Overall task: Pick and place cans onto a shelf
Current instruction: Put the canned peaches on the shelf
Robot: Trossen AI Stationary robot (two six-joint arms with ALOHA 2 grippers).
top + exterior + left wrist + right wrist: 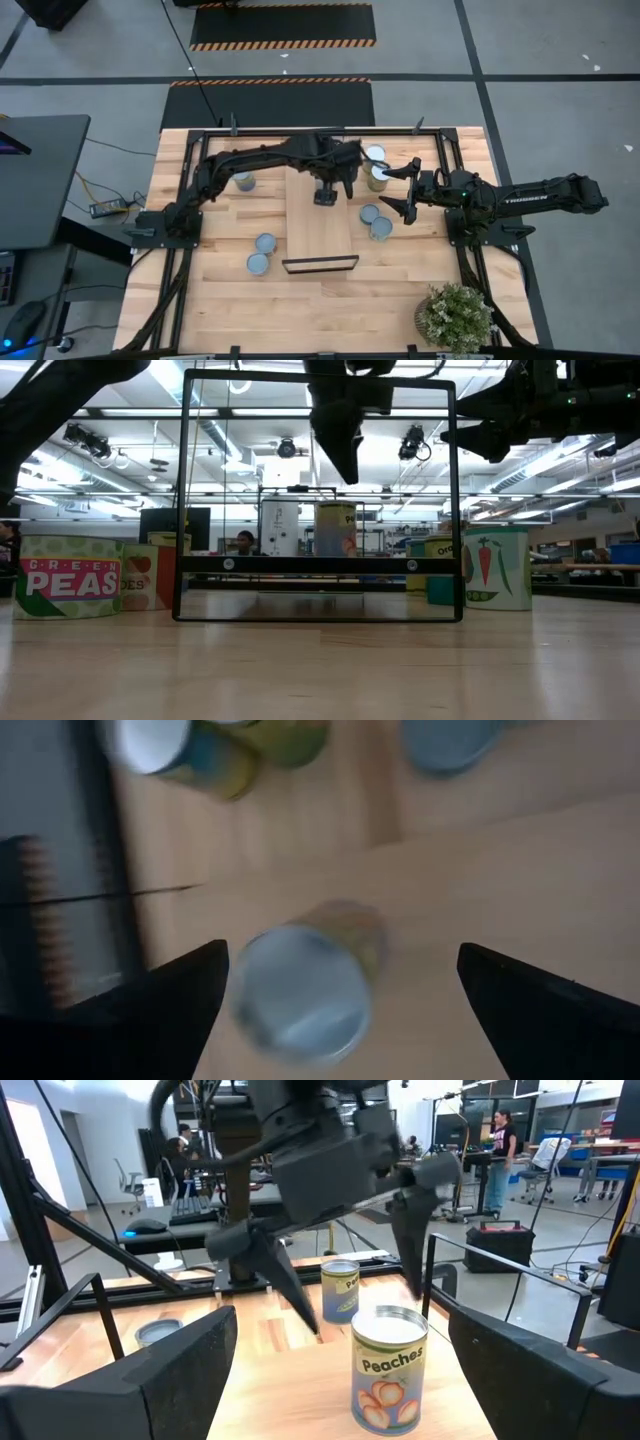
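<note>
The shelf (pixel 320 228) is a long light-wood board on the table's middle, with a black bar frame (pixel 320 264) at its near end. A can with a silvery top (pixel 300 995) stands upright on the board's far part and also shows in the right wrist view (pixel 340 1290). My left gripper (pixel 335 185) hangs open above it, one finger on either side, apart from it. My right gripper (pixel 400 190) is open to the right of the board. The can on the board is a Peaches can, untouched.
More cans stand on the table: one on the left (pixel 243 181), two at the near left (pixel 262 252), two at the far right (pixel 375 155), two right of the board (pixel 375 221). A potted plant (pixel 455 318) stands at the near right corner.
</note>
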